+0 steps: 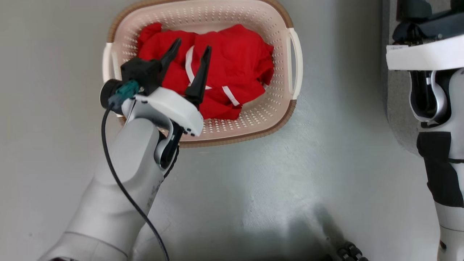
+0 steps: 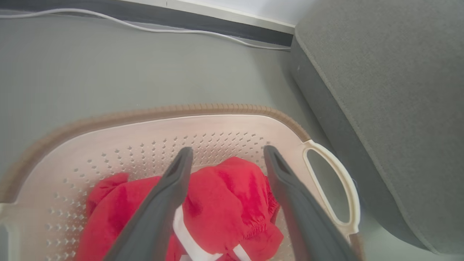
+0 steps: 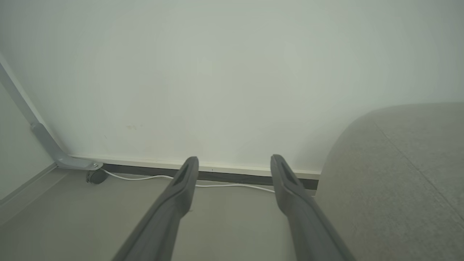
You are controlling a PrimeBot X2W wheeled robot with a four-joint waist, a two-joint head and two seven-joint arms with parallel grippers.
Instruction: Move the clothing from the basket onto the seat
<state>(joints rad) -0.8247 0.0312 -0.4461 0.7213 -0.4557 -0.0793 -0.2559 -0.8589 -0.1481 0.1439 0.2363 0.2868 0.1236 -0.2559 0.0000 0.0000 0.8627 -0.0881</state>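
Observation:
The cream basket [image 1: 279, 108] with its brown rim stands on the floor at the top of the head view. Red clothing [image 1: 235, 61] with white stripes lies bunched inside it. My left gripper [image 1: 192, 45] hovers open over the left half of the clothing, one finger on each side of a white stripe, holding nothing. In the left wrist view the open gripper [image 2: 228, 149] points at the clothing [image 2: 224, 203] and the basket's [image 2: 181, 110] far wall. The grey seat [image 2: 380, 108] stands just right of the basket. My right gripper [image 3: 235, 160] is open and empty, aimed at a wall beside the seat [image 3: 398, 174].
Grey floor [image 1: 272, 181] surrounds the basket. A white cable [image 2: 145, 27] runs along the dark baseboard. A grey metal bracket [image 3: 47, 145] meets the floor by the wall. My right forearm [image 1: 442, 152] hangs at the right edge, over the seat's edge [image 1: 395, 108].

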